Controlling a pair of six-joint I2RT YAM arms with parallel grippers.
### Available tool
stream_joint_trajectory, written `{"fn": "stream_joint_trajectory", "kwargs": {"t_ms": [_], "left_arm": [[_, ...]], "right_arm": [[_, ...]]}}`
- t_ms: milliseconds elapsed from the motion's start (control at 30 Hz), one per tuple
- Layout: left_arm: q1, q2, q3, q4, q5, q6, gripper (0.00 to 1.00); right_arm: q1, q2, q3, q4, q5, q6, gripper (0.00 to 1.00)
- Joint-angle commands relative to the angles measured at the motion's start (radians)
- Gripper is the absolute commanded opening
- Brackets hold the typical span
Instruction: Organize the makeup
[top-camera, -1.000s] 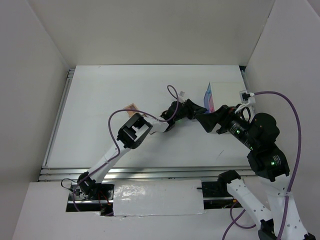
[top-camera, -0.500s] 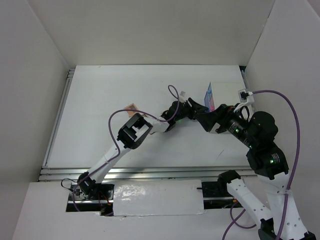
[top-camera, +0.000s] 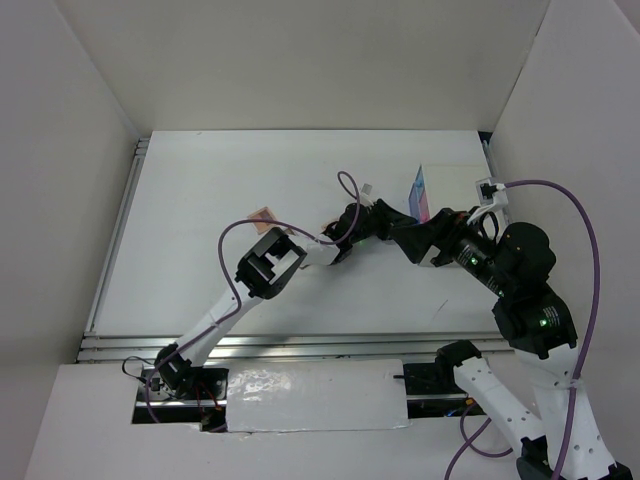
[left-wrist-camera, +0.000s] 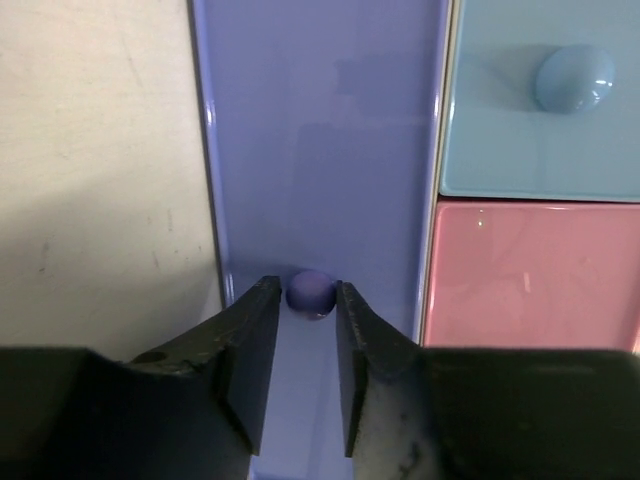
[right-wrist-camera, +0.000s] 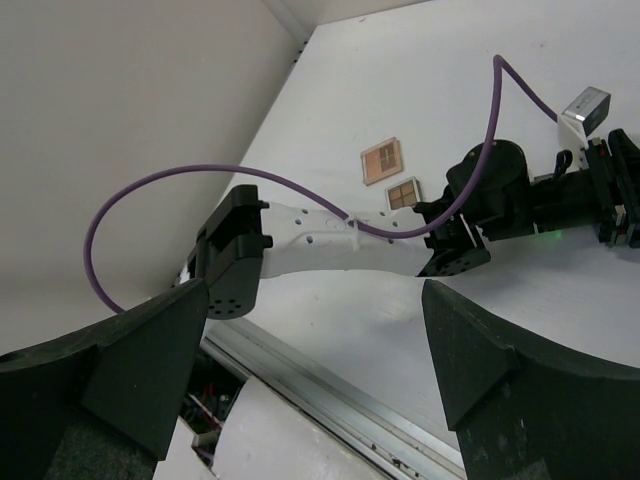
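Two flat pinkish-brown palettes (right-wrist-camera: 381, 161) (right-wrist-camera: 404, 192) of the makeup lie on the table beside my left arm; one palette (top-camera: 262, 214) also shows in the top view. My left gripper (left-wrist-camera: 308, 300) (top-camera: 392, 215) is at the front of the white drawer box (top-camera: 455, 190), closing on the round knob (left-wrist-camera: 311, 289) of the purple drawer (left-wrist-camera: 320, 140). Over the table just in front of the box, my right gripper (right-wrist-camera: 315, 290) (top-camera: 408, 240) hangs wide open and holds nothing. The other makeup is out of view.
A light blue drawer (left-wrist-camera: 545, 100) and a pink drawer (left-wrist-camera: 530, 270) sit next to the purple one. White walls enclose the table. A metal rail (top-camera: 300, 345) runs along the near edge. Purple cables loop over both arms.
The right arm has hardly moved. The left gripper stays at the drawer box front.
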Motion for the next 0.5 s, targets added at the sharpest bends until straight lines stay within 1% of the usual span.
{"fn": "stream_joint_trajectory", "kwargs": {"t_ms": [0,33,67,267,333,400,433,467], "left_arm": [[-0.019,0.048,0.028,0.009,0.001,0.005,0.40],[-0.019,0.052,0.031,0.012,0.001,0.000,0.38],[-0.019,0.052,0.031,0.013,0.001,-0.001,0.34],[-0.022,0.038,0.022,0.030,-0.001,-0.009,0.24],[-0.022,0.030,-0.001,0.053,-0.002,-0.015,0.17],[-0.022,0.009,-0.035,0.072,-0.011,-0.013,0.15],[-0.020,0.000,-0.047,0.072,-0.013,-0.013,0.10],[-0.020,-0.016,-0.068,0.079,-0.017,-0.012,0.08]], "right_arm": [[0.006,-0.001,-0.008,0.058,-0.009,-0.017,0.94],[0.007,-0.001,-0.010,0.060,-0.009,-0.017,0.94],[0.007,-0.001,-0.011,0.063,-0.008,-0.017,0.95],[0.007,0.000,-0.014,0.063,-0.008,-0.018,0.95],[0.007,-0.001,-0.016,0.063,-0.003,-0.018,0.95],[0.006,-0.003,-0.017,0.065,-0.002,-0.018,0.95],[0.007,-0.001,-0.017,0.066,-0.003,-0.018,0.95],[0.006,-0.001,-0.019,0.066,-0.003,-0.017,0.94]]}}
